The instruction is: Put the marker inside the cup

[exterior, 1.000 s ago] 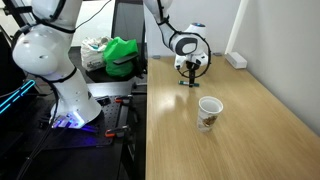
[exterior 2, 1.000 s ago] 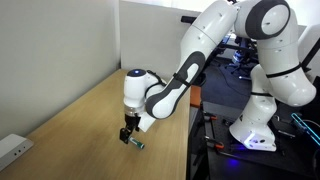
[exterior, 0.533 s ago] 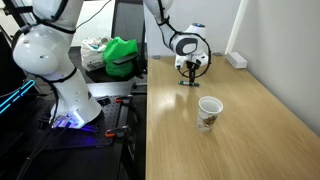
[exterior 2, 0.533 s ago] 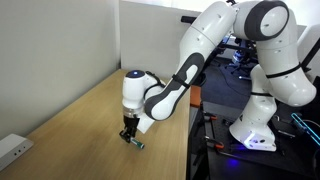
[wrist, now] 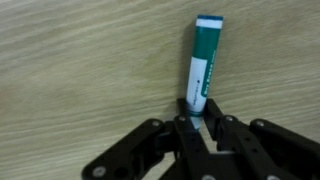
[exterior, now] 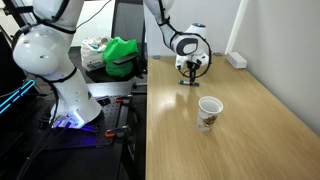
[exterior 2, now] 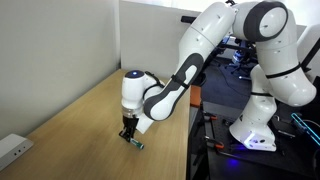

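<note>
1. gripper [wrist: 197, 120]: down at the table, jaws narrowed onto the near end of the marker.
2. marker [wrist: 204, 62]: teal-green, lying flat on the wooden table [wrist: 80, 60].
3. cup [exterior: 208, 112]: white, upright, well apart from the gripper.

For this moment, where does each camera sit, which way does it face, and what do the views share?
Exterior view: beyond the table's near end, looking along it past the cup to the gripper; the arm shows.
Exterior view: raised, roughly the opposite end, facing the arm; gripper at the marker; no cup.
Wrist view: above the tabletop, looking down at the marker between the fingertips.
Shared: all show gripper and table; both exterior views show the power strip.
</note>
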`<state>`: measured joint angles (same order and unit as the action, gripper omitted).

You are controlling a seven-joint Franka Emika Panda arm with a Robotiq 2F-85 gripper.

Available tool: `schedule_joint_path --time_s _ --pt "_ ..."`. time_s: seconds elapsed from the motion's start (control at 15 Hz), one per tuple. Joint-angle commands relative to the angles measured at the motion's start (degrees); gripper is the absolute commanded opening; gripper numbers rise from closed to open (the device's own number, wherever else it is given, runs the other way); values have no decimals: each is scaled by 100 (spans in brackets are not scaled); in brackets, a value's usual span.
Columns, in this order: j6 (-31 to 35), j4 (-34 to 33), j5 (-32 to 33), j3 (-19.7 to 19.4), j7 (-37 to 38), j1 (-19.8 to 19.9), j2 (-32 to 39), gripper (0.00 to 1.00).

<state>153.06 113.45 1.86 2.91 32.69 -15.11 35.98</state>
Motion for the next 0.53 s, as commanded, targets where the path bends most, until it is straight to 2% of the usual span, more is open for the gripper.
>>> schedule_joint_path --time_s 0.0,0.07,0.47 --pt "12 -75 -172 -85 -209 -106 17 0" --pt "2 -49 -156 -100 -184 -132 -20 5" --pt "-37 222 43 -400 157 -527 -413 5"
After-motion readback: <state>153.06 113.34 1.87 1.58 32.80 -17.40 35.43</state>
